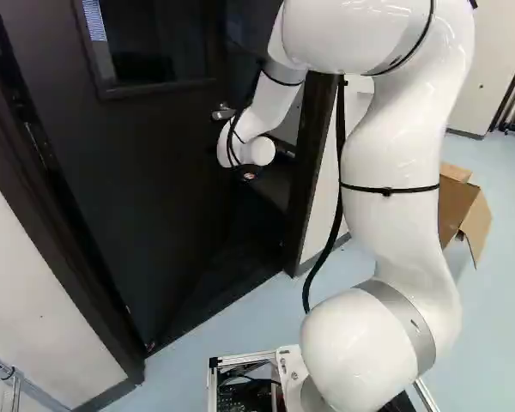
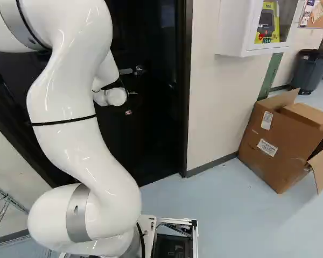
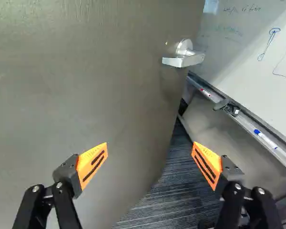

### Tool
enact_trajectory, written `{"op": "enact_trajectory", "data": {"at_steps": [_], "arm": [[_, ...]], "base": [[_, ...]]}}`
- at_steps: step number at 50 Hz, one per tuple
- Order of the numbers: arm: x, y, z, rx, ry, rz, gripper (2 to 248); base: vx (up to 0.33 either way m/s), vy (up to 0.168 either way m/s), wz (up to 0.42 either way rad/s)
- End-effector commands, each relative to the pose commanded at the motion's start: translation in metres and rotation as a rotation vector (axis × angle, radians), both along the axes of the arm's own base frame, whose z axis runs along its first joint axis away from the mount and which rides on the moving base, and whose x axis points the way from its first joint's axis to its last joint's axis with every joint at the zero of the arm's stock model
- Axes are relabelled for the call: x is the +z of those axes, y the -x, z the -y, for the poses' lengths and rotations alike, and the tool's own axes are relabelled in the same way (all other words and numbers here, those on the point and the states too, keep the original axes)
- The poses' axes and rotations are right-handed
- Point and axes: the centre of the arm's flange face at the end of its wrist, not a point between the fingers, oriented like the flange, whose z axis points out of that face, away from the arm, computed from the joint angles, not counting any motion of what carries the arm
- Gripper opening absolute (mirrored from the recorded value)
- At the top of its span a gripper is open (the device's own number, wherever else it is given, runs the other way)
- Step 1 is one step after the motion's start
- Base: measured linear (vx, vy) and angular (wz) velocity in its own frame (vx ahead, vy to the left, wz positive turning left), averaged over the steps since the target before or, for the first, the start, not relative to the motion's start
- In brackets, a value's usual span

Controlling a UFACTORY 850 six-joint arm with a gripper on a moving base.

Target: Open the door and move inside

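The gripper (image 1: pixel 251 172) is at the dark door (image 1: pixel 129 172), below its lever handle (image 1: pixel 223 112) in the left base view; its fingers are hard to make out there. In the right base view the wrist hides most of the gripper. In the wrist view the gripper (image 3: pixel 149 164) stands open with nothing between its orange pads. One finger is over the door's face, the other past its free edge. The silver lever handle (image 3: pixel 183 59) is ahead of the fingers, untouched. The door stands partly open, with dark carpet (image 3: pixel 181 186) showing beyond its edge.
A whiteboard (image 3: pixel 252 43) with a marker tray (image 3: pixel 250 126) is beyond the door edge. The dark door frame (image 1: pixel 312 163) stands right of the opening. Cardboard boxes (image 2: pixel 280 142), a white wall cabinet (image 2: pixel 234 27) and a grey bin (image 2: pixel 311 70) are farther right. A wire rack (image 2: pixel 0 212) stands left.
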Motion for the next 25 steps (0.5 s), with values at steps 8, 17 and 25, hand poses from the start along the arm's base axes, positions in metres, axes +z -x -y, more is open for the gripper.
{"op": "enact_trajectory", "data": {"at_steps": [8, 17, 25], "arm": [[0.001, 0.015, 0.008, -0.014, -0.002, -0.009, 247], [0.003, 0.032, 0.018, -0.032, -0.005, -0.017, 247], [0.004, 0.046, 0.028, -0.050, -0.009, -0.024, 247]], "base": [[0.000, 0.000, 0.000], [0.000, 0.000, 0.000], [0.000, 0.000, 0.000]]}}
